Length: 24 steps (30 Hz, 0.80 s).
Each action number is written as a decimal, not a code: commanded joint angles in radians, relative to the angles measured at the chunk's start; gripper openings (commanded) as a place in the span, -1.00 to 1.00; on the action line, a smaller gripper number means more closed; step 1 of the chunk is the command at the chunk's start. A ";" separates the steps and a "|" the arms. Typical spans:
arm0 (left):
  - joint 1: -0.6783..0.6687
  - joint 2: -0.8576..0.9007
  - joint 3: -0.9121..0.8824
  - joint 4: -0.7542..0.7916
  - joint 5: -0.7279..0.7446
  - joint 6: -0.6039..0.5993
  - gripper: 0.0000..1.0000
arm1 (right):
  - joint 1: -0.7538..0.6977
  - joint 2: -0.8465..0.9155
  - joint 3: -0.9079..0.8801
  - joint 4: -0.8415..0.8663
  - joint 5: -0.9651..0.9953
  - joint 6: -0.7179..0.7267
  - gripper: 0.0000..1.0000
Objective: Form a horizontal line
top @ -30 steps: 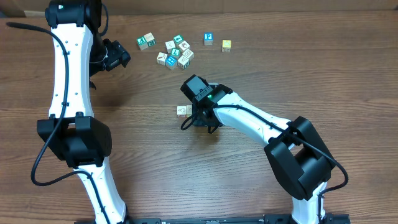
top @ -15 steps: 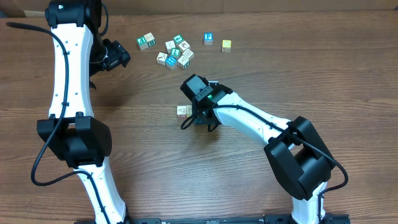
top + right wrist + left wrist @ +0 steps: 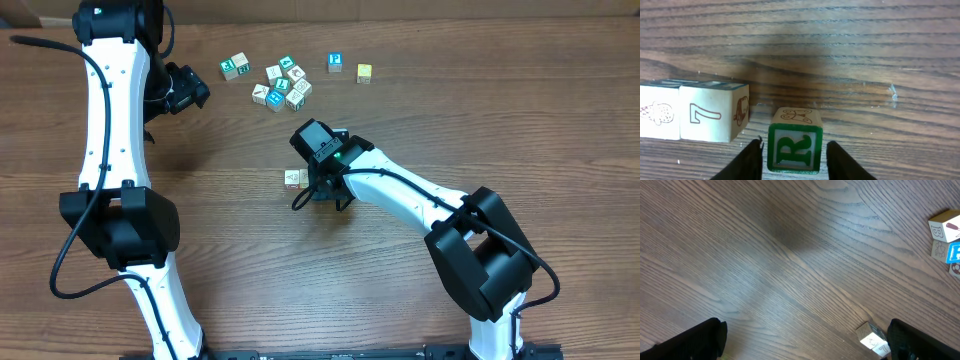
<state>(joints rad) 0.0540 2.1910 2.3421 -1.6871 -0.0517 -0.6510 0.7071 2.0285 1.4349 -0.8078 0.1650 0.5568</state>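
In the right wrist view, two whitish cubes touch side by side at the left: one with a reddish picture (image 3: 657, 112) and one with a red 7 (image 3: 707, 116). A green-and-white R cube (image 3: 795, 147) stands on the wood just right of them, a little nearer and slightly apart. My right gripper (image 3: 796, 152) straddles the R cube. It is open, with a thin strip of wood showing on each side. Overhead, it (image 3: 320, 188) hides that cube beside the white pair (image 3: 294, 178). My left gripper (image 3: 190, 92) is wide open over bare wood, a small cube (image 3: 871, 339) by its right finger (image 3: 922, 342).
A loose jumble of white and teal cubes (image 3: 282, 85) lies at the back centre. Two teal-and-white cubes sit to its left, a blue one (image 3: 335, 62) and a yellow one (image 3: 364, 73) to its right. The left arm (image 3: 110, 110) stands along the left side.
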 commanded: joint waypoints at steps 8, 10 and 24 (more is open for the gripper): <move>-0.003 0.006 0.000 -0.002 0.000 0.008 0.99 | -0.011 -0.002 0.019 0.007 0.018 -0.008 -0.35; -0.003 0.006 0.000 -0.002 0.000 0.008 0.99 | -0.011 -0.002 0.017 0.006 0.018 -0.008 -0.41; -0.003 0.006 0.000 -0.002 0.000 0.008 0.99 | -0.011 -0.002 0.017 0.064 0.018 -0.007 -0.49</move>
<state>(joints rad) 0.0540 2.1910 2.3421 -1.6871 -0.0517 -0.6510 0.7029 2.0285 1.4353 -0.7567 0.1646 0.5495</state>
